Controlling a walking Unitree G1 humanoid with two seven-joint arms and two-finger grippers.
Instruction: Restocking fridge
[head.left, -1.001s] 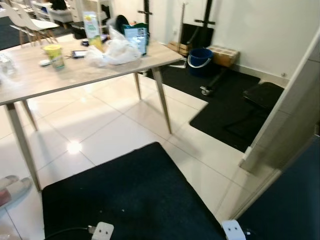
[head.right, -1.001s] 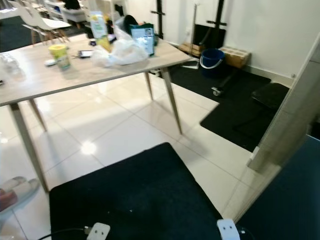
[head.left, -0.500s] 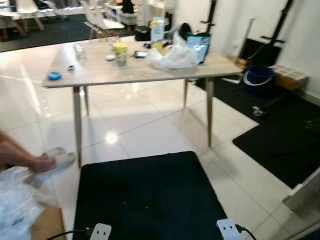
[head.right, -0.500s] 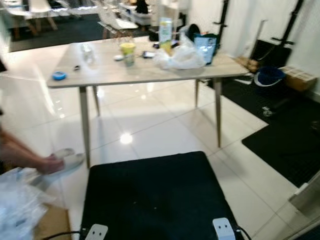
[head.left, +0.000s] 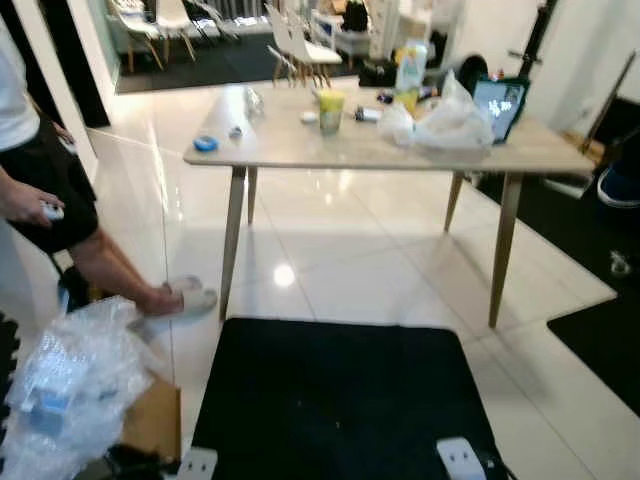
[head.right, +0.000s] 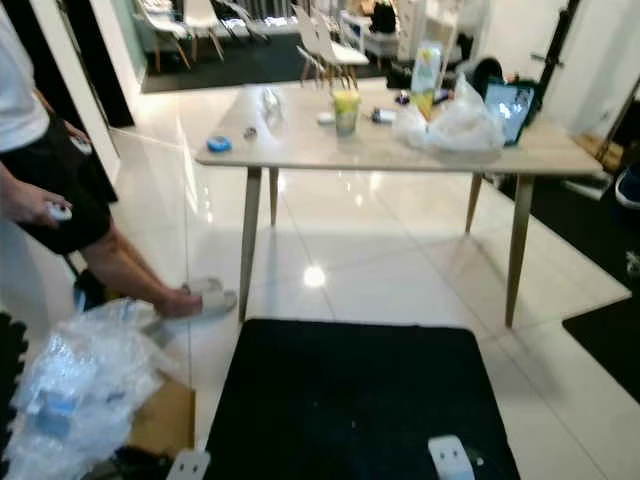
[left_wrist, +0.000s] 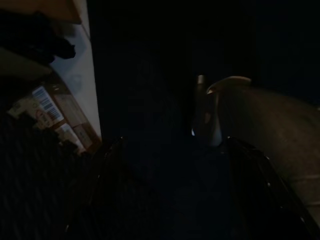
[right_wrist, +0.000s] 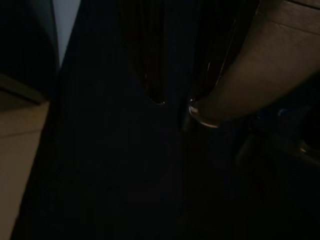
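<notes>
A clear plastic-wrapped pack (head.left: 70, 390), seemingly of bottles, lies on a flat cardboard piece (head.left: 158, 420) on the floor at my lower left. A wooden table (head.left: 290, 152) ahead carries a tall drink carton (head.left: 408, 68), a yellow-green cup (head.left: 330, 108), a white plastic bag (head.left: 445, 120) and a small blue item (head.left: 206, 143). My left gripper (left_wrist: 175, 142) hangs idle and open over dark floor in the left wrist view. My right gripper (right_wrist: 175, 100) hangs idle in a very dark right wrist view.
A person (head.left: 40, 190) stands at the left with a small white object in one hand and a slippered foot (head.left: 188, 298) near the table leg. A black mat (head.left: 340, 400) lies directly before me. White chairs (head.left: 295, 40) stand beyond the table, darker mats to the right.
The camera has swung left: the table now sits centre-right, the pale panel at the right has left the picture, and the person and the wrapped pack have come into sight.
</notes>
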